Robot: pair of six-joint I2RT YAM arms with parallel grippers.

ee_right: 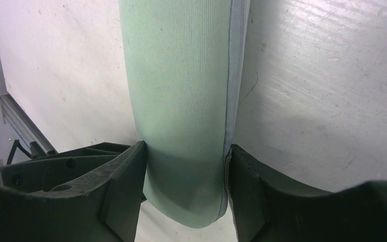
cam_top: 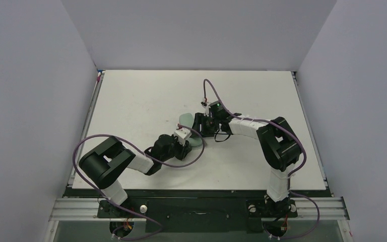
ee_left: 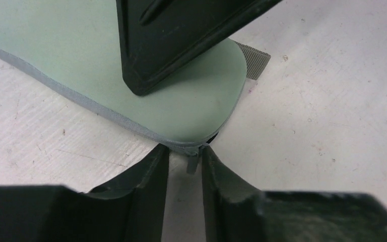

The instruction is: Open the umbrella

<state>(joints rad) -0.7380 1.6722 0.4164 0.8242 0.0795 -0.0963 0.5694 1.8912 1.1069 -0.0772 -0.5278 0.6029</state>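
You can't see the umbrella itself in any view. What you have between the fingers of the right gripper (ee_right: 185,171) is a pale green case (ee_right: 181,91). It is oblong, made of soft fabric, with rounded ends and a grey zip seam (ee_right: 237,75) along its edge. It stands on its edge on the white desk (cam_top: 141,101), and that gripper's fingers touch it on both broad faces. At one rounded end a small zip pull (ee_left: 193,162) and a grey webbing tab (ee_left: 256,61) stick out.
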